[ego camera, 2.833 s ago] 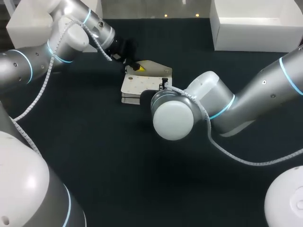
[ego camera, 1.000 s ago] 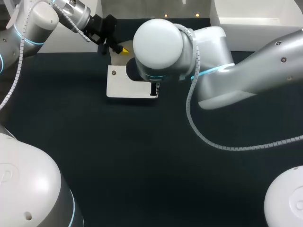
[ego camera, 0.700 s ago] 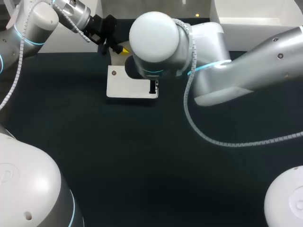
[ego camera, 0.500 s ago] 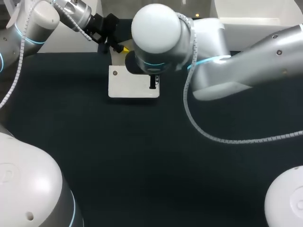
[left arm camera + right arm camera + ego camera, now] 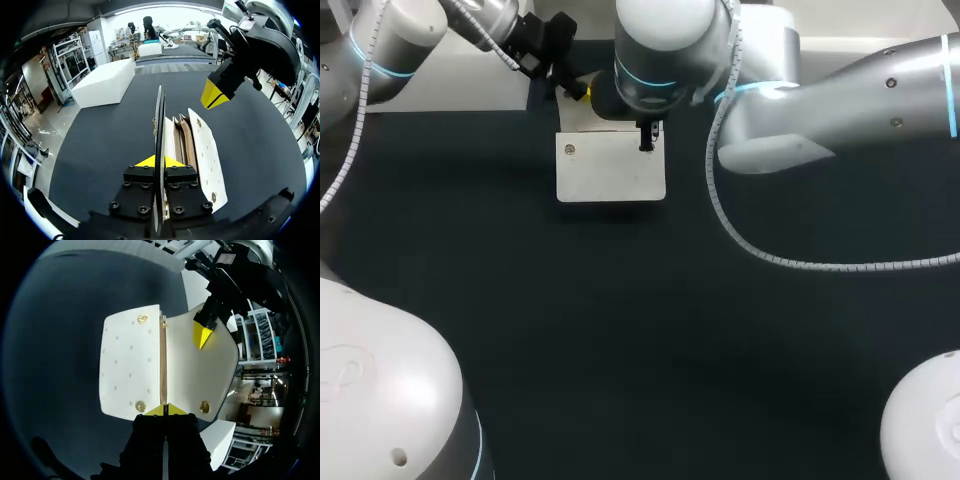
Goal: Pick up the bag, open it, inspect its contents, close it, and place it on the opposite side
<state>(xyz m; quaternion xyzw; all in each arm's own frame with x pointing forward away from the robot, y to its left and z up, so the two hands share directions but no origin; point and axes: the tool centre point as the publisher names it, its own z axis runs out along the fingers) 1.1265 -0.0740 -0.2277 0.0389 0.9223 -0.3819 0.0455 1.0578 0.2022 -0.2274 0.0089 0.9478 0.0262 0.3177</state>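
Note:
A white bag (image 5: pixel 610 165) with small gold studs hangs above the dark table (image 5: pixel 620 340) at the far middle, held by my left gripper. Its flap (image 5: pixel 210 370) stands folded back from the front panel (image 5: pixel 130 367), and the brown inner compartments (image 5: pixel 182 137) show edge-on. My left gripper (image 5: pixel 159 161) is shut on the thin edge of the flap. On the opposite side, my right gripper (image 5: pixel 165 409) is shut close to the bag's edge at the seam. In the head view my right wrist (image 5: pixel 665 45) hides the bag's far part.
A white box (image 5: pixel 450 90) stands at the back left of the table and another white box (image 5: pixel 850 40) at the back right. The near half of the table holds nothing but my arms' bases.
My left arm has lifted the bag higher, its grip unchanged. My right wrist has moved towards the table's far edge.

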